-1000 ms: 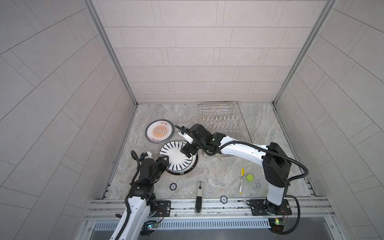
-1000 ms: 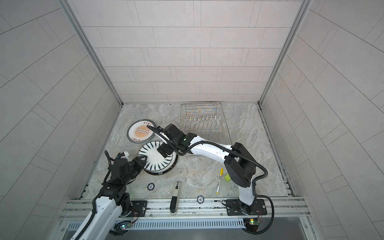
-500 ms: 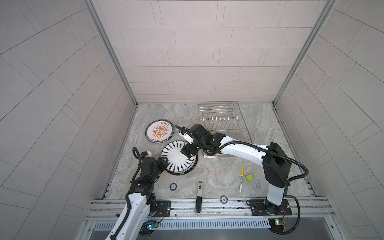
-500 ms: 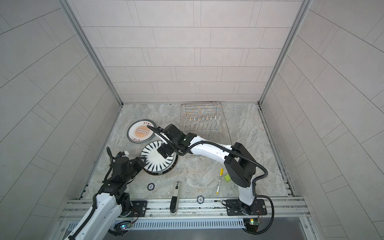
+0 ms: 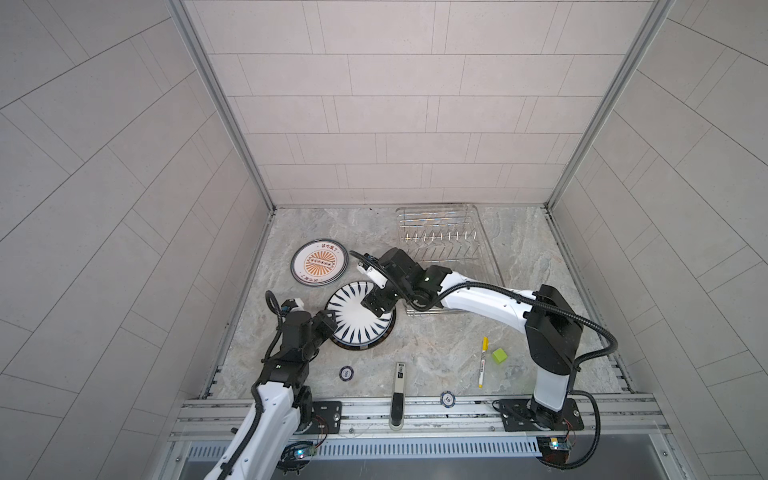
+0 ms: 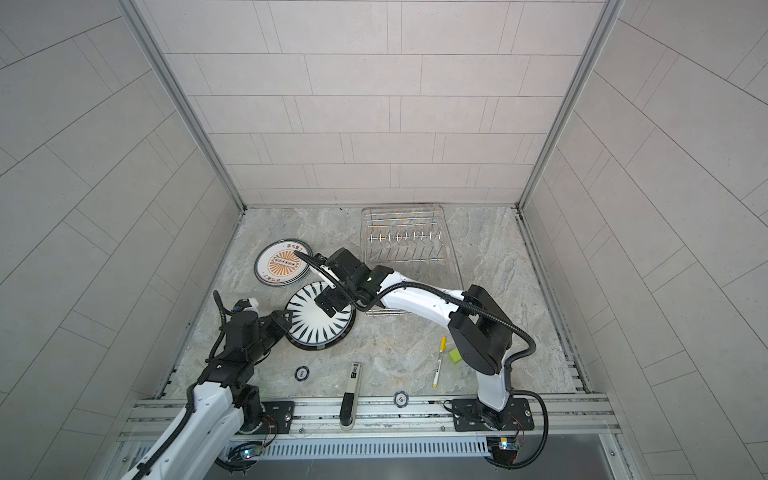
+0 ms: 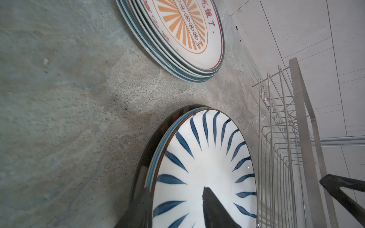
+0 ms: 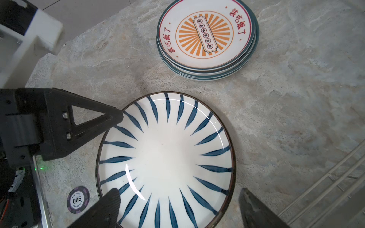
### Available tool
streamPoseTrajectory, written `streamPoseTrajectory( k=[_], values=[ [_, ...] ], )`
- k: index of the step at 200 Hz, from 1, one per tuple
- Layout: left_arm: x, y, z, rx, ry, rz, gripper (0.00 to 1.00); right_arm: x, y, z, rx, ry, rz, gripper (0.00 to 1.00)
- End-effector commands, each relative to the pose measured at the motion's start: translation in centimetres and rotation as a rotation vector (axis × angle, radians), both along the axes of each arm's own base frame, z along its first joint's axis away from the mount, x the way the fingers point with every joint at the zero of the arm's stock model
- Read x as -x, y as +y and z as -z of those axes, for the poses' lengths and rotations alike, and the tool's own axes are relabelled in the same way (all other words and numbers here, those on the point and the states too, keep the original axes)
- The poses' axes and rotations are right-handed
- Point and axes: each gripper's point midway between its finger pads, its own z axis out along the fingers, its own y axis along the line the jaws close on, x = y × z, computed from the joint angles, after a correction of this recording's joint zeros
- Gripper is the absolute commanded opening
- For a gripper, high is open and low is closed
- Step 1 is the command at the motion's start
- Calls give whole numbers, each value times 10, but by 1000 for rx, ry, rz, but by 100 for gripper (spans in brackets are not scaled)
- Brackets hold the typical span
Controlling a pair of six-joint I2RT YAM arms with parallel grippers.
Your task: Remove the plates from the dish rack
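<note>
The dish rack (image 5: 440, 237) (image 6: 409, 237) stands at the back right with nothing in its prongs. Two stacks of plates lie flat on the table. An orange-sunburst stack (image 5: 319, 262) (image 8: 205, 37) is at the left. A navy-petal plate (image 5: 357, 320) (image 7: 201, 158) (image 8: 166, 154) tops a stack over a dark brown-rimmed one. My left gripper (image 5: 330, 322) (image 7: 175, 189) is open, its jaws astride the near-left rim of that stack. My right gripper (image 5: 380, 303) (image 8: 181, 209) hangs open over the plate's rack-side edge, holding nothing.
Two poker chips (image 5: 346, 373) (image 5: 447, 399), a yellow marker (image 5: 482, 361), a green cube (image 5: 500, 355) and a slim white-and-black tool (image 5: 399, 386) lie near the front rail. Tiled walls close in the left, right and back.
My left arm has shifted slightly at the plate's rim and its jaws have widened a little. The right arm and the orange-sunburst stack have stayed put, but the navy-petal plate has slid a little to the right.
</note>
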Motion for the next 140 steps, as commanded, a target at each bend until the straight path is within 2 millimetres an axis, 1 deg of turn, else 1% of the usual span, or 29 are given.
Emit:
streamPoseTrajectory(
  k=[1, 13, 33, 52, 60, 63, 68, 83, 99, 109, 124, 134, 140],
  values=[
    [-9, 11, -30, -65, -66, -32, 58, -2, -1, -25, -34, -61, 10, 97],
    [-12, 14, -43, -80, -100, -48, 70, -4, -5, -36, -53, -97, 29, 98],
    [-17, 21, -69, -84, -191, -86, 99, -9, -21, -60, -85, -177, 93, 100],
    [-22, 28, -97, -92, -278, -132, 100, -14, -46, -83, -80, -253, 173, 100],
    [-24, 31, -103, -108, -300, -147, 100, -18, -61, -93, -76, -284, 230, 100],
    [-26, 33, -117, -110, -330, -155, 100, -19, -68, -97, -76, -296, 253, 100],
    [-28, 34, -126, -118, -353, -166, 100, -23, -79, -103, -73, -321, 299, 100],
    [-36, 40, -145, -136, -410, -196, 100, -32, -116, -122, -78, -393, 408, 100],
    [-46, 45, -165, -179, -473, -220, 100, -46, -164, -135, -62, -435, 538, 100],
    [-50, 54, -172, -232, -474, -261, 100, -56, -196, -138, -55, -415, 624, 100],
    [-55, 69, -179, -340, -451, -317, 100, -70, -254, -143, -78, -359, 794, 100],
    [-57, 81, -177, -395, -393, -372, 100, -75, -290, -146, -133, -325, 892, 100],
    [-57, 87, -176, -425, -358, -396, 100, -78, -311, -146, -160, -333, 941, 100]
  ],
)
